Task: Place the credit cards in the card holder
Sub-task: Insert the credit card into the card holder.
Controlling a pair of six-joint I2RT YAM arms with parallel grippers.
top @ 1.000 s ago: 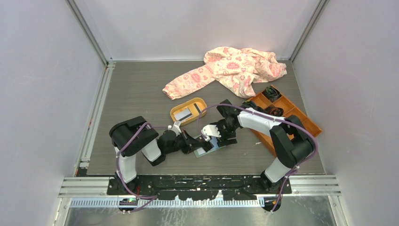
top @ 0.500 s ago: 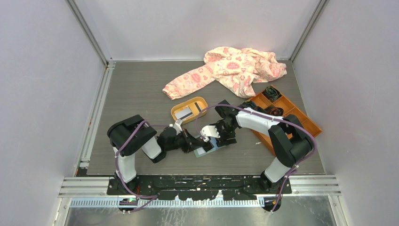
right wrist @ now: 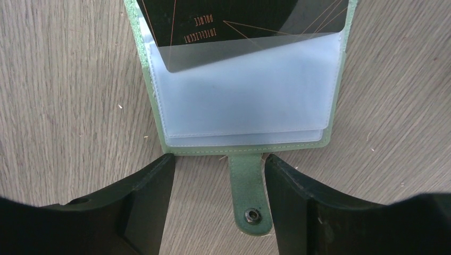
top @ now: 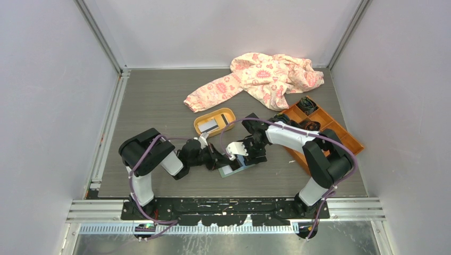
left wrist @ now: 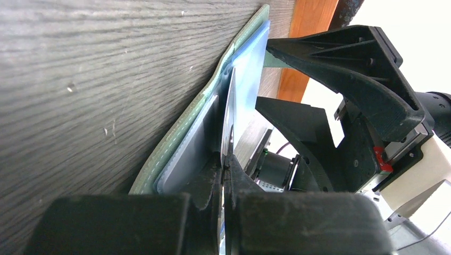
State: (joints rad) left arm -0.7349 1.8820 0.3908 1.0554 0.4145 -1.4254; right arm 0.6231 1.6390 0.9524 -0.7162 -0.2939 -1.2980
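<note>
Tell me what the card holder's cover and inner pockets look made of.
The card holder's cover looks like pale green faux or real leather: matte, grained, stitched along the edge, with a metal snap. The inner pockets look like frosted flexible plastic: translucent, a dark card shows through.

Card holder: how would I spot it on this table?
On the grey table, look near the front where the left gripper and right gripper meet. The card holder lies there, the only pale green thing, with clear pockets and a snap tab.
</note>
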